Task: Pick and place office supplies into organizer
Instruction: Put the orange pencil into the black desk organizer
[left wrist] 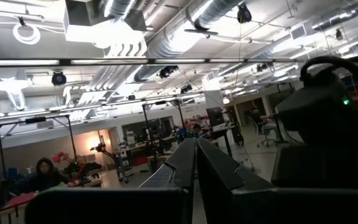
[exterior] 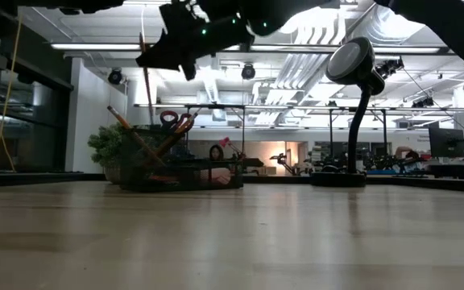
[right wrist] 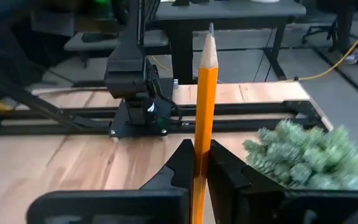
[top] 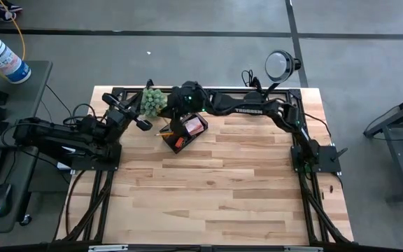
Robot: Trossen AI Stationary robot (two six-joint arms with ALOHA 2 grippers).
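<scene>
The black organizer (top: pixel 185 134) stands at the table's far middle, next to the green plant (top: pixel 154 100). In it are a pink sticky-note pad (top: pixel 196 125), red-handled scissors (exterior: pixel 174 121) and a leaning pencil (exterior: pixel 127 127). My right gripper (right wrist: pixel 201 163) hangs over the organizer (exterior: pixel 180 165), shut on an orange pencil (right wrist: pixel 205 93). My left gripper (left wrist: pixel 196 163) is shut and holds nothing. It sits left of the organizer (top: pixel 144 124) and points up into the room. My right gripper pinches the orange pencil's shaft (right wrist: pixel 202 146) between its two fingers. The sharpened tip (right wrist: pixel 209 37) stands out past the fingertips. In the low view the pencil (exterior: pixel 147 80) is nearly upright, tip up. Its lower end reaches the organizer's top edge; whether it touches, I cannot tell.
A black round-headed lamp (exterior: pixel 359 97) stands on the table's far right, its head (top: pixel 280 64) past the far edge. The plant (right wrist: pixel 309 155) is close beside my right gripper. The near wooden tabletop (top: pixel 215 196) is bare planks. My right arm (top: pixel 250 106) spans the far edge.
</scene>
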